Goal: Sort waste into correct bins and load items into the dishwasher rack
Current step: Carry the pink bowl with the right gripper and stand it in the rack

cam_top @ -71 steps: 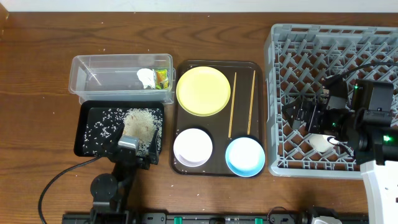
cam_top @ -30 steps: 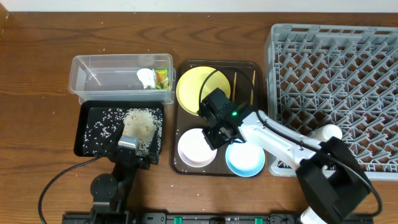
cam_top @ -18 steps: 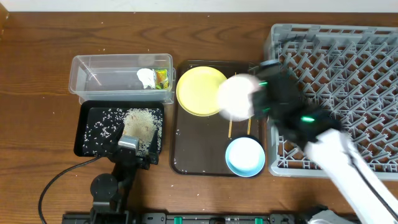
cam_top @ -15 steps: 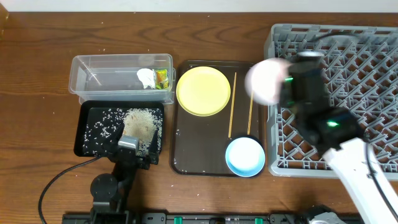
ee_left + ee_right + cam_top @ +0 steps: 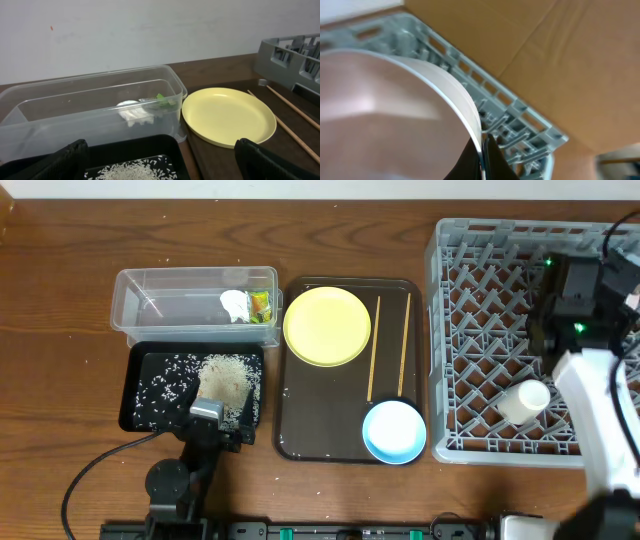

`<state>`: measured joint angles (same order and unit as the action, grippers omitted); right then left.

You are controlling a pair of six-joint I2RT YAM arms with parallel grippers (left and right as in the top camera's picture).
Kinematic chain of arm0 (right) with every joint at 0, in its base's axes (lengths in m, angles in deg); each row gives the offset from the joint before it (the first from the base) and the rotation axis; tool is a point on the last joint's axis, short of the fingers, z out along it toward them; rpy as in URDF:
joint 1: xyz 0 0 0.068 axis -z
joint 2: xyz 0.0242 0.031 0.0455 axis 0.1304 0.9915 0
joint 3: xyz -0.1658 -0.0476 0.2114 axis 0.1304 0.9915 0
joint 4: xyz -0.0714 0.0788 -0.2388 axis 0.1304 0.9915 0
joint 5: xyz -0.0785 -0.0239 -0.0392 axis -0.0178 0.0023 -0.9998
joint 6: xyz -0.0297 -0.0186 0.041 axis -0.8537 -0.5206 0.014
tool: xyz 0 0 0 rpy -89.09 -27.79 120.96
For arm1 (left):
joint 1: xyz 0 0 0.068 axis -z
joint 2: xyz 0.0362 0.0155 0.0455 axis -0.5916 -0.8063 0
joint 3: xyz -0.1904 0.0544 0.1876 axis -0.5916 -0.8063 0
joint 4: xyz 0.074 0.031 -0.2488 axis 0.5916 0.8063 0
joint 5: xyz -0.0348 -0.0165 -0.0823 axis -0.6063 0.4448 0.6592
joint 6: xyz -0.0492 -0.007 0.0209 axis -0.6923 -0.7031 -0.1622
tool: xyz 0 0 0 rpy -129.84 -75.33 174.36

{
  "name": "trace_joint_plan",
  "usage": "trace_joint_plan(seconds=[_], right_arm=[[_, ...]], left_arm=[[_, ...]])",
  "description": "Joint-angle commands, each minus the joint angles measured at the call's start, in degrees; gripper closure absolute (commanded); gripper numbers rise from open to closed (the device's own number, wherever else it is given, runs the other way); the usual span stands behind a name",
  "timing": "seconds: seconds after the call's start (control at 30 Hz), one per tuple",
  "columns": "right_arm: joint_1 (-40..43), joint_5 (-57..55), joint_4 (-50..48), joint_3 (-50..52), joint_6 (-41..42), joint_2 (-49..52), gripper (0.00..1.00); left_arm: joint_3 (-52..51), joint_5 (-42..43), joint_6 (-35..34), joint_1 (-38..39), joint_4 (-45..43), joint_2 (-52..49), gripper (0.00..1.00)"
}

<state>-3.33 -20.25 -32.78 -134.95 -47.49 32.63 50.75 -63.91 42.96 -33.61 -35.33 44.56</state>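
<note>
Right gripper clenched on the rim of the pink bowl, over the grey rack. Left gripper released, fingers wide apart, above the black tray.

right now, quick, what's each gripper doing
left gripper: jaws open, holding nothing
right gripper: jaws shut on the rim of the pink bowl

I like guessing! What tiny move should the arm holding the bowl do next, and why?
Probably lower the pink-and-white bowl down between the dishwasher rack pegs. The right gripper pinches its rim and holds it above the rack, not yet seated.
</note>
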Motion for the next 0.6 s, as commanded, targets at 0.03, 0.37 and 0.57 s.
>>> trace_joint_plan(seconds=[0.03,0.37,0.57], right_arm=[[1.22,-6.32,-2.10,-0.26,-7.30,6.01,0.99],[-0.76,-8.39,-5.05,-0.26,-14.40,15.65,0.99],[-7.37,-8.37,-3.74,-0.26,-14.36,15.76,0.92]], left_arm=[[-1.49,1.16,0.57,-0.35,1.05,0.37,0.05],[-1.49,1.16,0.55,-0.35,1.05,0.37,0.05],[-1.49,1.16,0.57,-0.35,1.05,0.37,0.05]])
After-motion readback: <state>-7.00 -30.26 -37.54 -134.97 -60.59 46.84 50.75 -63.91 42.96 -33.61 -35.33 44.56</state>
